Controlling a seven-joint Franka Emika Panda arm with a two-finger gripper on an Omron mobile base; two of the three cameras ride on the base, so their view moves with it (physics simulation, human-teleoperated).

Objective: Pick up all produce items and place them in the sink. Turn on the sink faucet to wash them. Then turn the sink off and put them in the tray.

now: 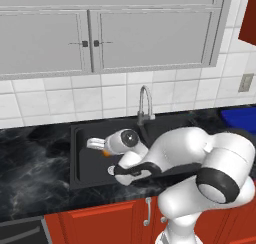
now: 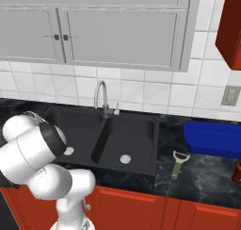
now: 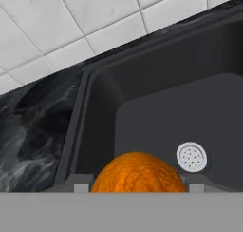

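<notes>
Over the left basin of the black sink, the gripper pinches the orange fruit between its fingers.

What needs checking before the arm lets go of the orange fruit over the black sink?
1. Small round orange fruit between the gripper fingers: ok, held.
2. Gripper over the left basin of the black matte double-basin sink: ok.
3. Basin floor below, around the round silver drain: ok, bare.
4. Slim silver gooseneck faucet off: ok, no water seen.
5. Height of the fruit above the basin floor: cannot tell.
6. Bright blue shallow tray on the counter for later: ok.
</notes>
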